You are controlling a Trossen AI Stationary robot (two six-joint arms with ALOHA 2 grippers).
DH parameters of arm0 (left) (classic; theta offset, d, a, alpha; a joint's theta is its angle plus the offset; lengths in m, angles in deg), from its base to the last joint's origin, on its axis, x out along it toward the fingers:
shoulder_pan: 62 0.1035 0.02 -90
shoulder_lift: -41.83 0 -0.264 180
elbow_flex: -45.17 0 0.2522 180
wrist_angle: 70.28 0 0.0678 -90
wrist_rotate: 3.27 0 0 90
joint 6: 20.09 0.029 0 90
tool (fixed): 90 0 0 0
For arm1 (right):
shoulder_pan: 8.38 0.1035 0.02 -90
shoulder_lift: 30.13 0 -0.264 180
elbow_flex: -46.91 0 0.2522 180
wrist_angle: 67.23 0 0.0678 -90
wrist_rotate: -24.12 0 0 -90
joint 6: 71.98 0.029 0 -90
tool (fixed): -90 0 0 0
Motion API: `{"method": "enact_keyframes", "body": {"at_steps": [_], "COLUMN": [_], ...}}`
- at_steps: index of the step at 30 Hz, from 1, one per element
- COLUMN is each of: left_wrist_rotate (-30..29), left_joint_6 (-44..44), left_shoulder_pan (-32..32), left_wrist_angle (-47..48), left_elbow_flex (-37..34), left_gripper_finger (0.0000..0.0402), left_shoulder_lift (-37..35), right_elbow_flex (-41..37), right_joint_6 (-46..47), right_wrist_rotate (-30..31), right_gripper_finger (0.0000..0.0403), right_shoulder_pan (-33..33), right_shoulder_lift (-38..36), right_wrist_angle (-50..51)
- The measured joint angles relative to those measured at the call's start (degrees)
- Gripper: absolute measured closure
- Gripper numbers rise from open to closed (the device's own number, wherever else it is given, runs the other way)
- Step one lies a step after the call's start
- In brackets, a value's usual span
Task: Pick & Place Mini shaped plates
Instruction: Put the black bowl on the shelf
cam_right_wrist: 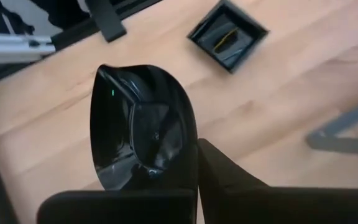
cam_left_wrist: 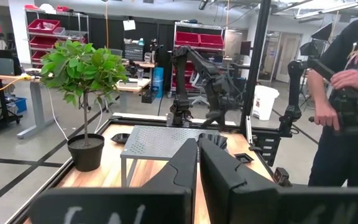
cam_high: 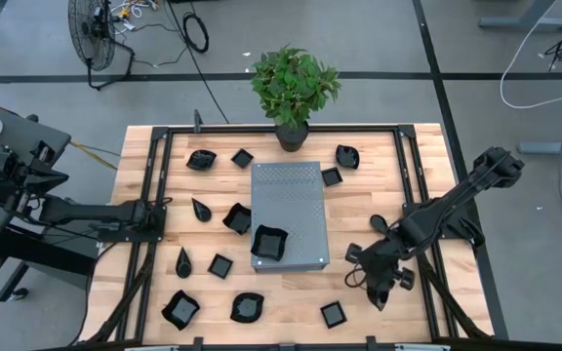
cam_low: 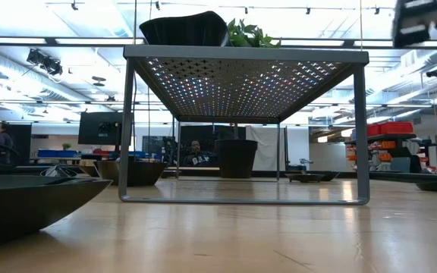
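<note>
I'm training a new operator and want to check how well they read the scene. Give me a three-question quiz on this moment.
1. True or false: the grey perforated stand has nothing on it.
2. The right gripper is shut on: A) a plant leaf, B) a glossy black dish, C) nothing.
3. Which gripper holds nothing?

Key
1. False: one black dish sits on its near left corner.
2. B
3. The left gripper, shut, out past the table's left edge.
</note>
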Motion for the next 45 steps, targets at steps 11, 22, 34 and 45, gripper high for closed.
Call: {"method": "enact_keyframes", "body": {"at_steps": [11, 22, 34, 45], "left_wrist_rotate": [0.0, 0.0, 0.0, 0.0], "left_joint_6": [0.0, 0.0, 0.0, 0.0], "left_shoulder_pan": [0.0, 0.0, 0.0, 0.0], "left_wrist_angle": [0.0, 0.0, 0.0, 0.0], "left_elbow_flex": [0.0, 0.0, 0.0, 0.0], "left_gripper_finger": [0.0378, 0.0378, 0.0378, 0.0378], "left_shoulder_lift": [0.0, 0.0, 0.0, 0.0], "right_elbow_flex": [13.9, 22.5, 22.8, 22.8], "right_joint_6": [7.4, 11.1, 4.9, 4.5], "right_wrist_rotate": [0.1, 0.1, 0.1, -2.7], "right_gripper_finger": [0.0403, 0.0403, 0.0403, 0.0403], "right_shoulder_pan": [-8.1, -18.8, -28.3, -31.7], "right_shoulder_lift": [-0.2, -0.2, 5.3, 11.6], "right_wrist_angle": [11.8, 14.1, 11.7, 7.2]}}
